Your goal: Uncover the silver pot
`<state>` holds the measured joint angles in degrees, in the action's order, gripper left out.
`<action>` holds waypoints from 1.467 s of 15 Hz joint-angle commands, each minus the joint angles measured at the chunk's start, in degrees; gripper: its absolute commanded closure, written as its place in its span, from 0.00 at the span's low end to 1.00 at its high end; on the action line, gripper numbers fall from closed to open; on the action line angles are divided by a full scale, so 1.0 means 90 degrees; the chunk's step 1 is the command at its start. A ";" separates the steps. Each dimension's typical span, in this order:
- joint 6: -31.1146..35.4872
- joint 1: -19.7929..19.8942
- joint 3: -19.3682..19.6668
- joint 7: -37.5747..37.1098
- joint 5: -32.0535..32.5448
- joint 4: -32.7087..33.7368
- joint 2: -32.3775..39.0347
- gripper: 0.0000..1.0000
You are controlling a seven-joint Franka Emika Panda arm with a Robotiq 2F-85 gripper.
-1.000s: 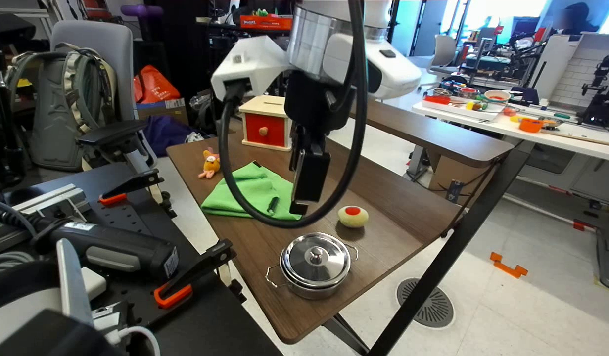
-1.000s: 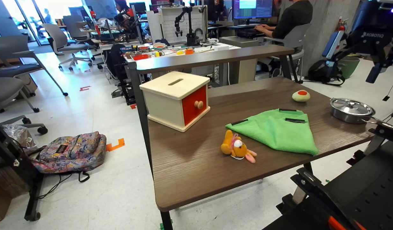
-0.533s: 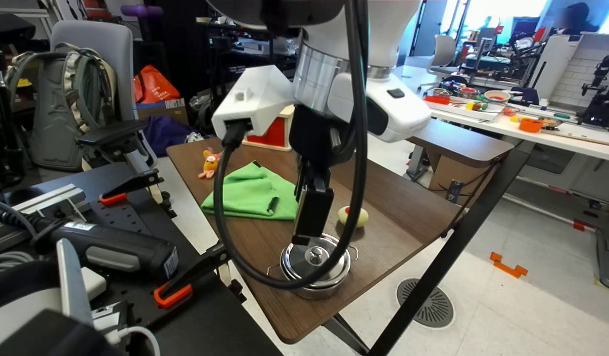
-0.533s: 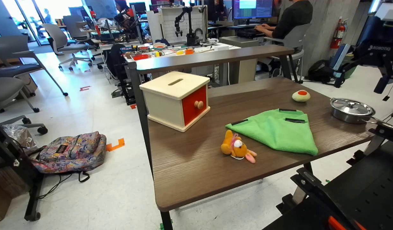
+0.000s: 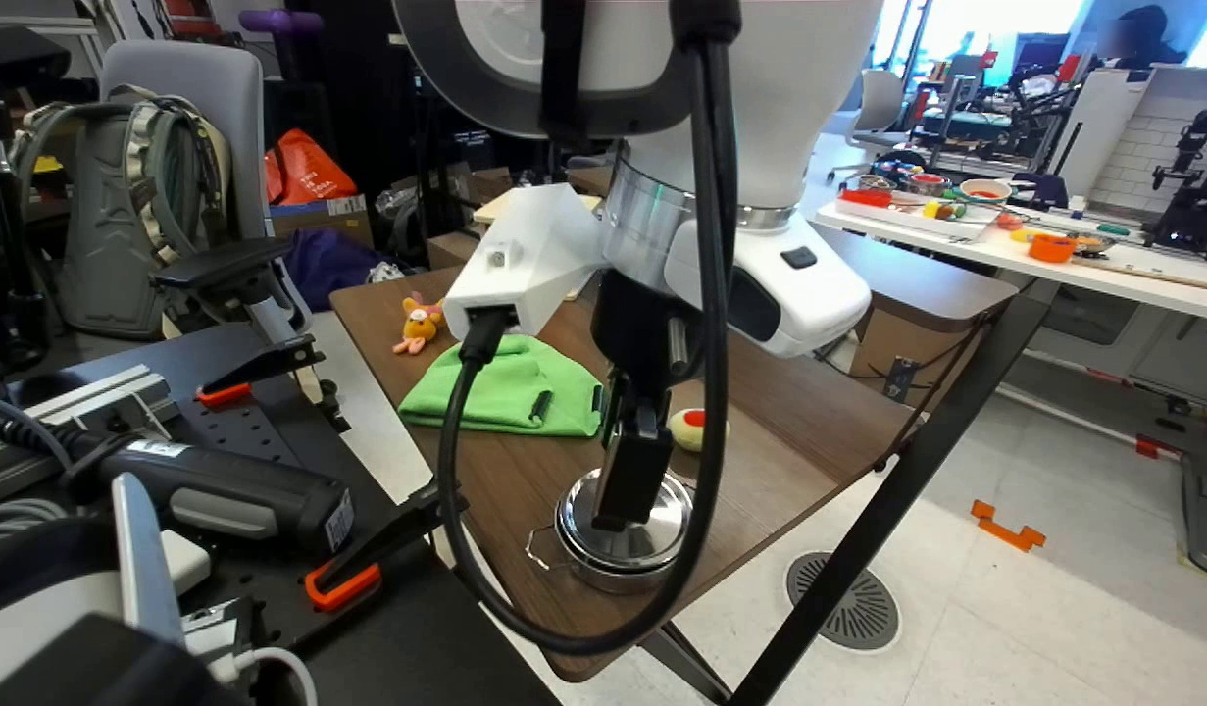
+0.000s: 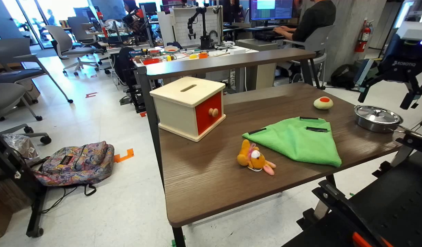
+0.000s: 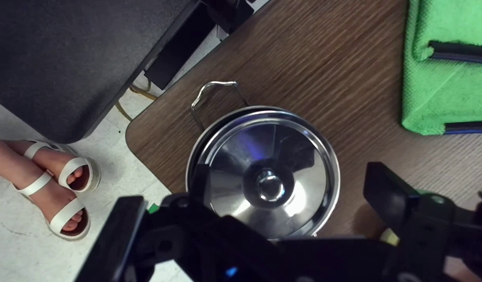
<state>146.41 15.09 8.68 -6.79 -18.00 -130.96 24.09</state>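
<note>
The silver pot stands on the brown table near its corner, with wire side handles. It also shows in an exterior view. A shiny steel lid with a round knob lies on it. My gripper is open and empty above the lid in both exterior views. In the wrist view the fingers stand wide apart on either side of the knob. The knob lies nearer the left finger, and the right finger is out past the rim. The gripper hides the pot's lower edge there.
A green cloth with black strips lies beside the pot. A yellow-and-red round object is close by. An orange plush toy and a wooden box with a red drawer are farther off. Black clamps line the neighbouring black table.
My gripper has come down and across from beside the green cloth to above the pot's lid, staying open. The pot, lid, cloth and other objects have not moved.
</note>
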 commanded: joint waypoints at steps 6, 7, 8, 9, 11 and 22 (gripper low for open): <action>0.0329 -0.0026 0.0026 -0.0208 -0.0030 0.0283 0.0411 0.25; 0.0343 -0.0038 0.0037 -0.0220 -0.0006 0.0277 0.0417 0.28; 0.0367 -0.0042 0.0041 -0.0229 0.0001 0.0281 0.0430 0.35; 0.0411 -0.0047 0.0047 -0.0240 0.0008 0.0275 0.0436 0.44; 0.0449 -0.0048 0.0052 -0.0253 0.0014 0.0271 0.0450 0.60; 0.0293 0.0069 -0.0056 -0.0088 -0.0147 0.0092 0.0128 0.95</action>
<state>148.67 15.08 8.99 -8.63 -17.98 -128.72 27.33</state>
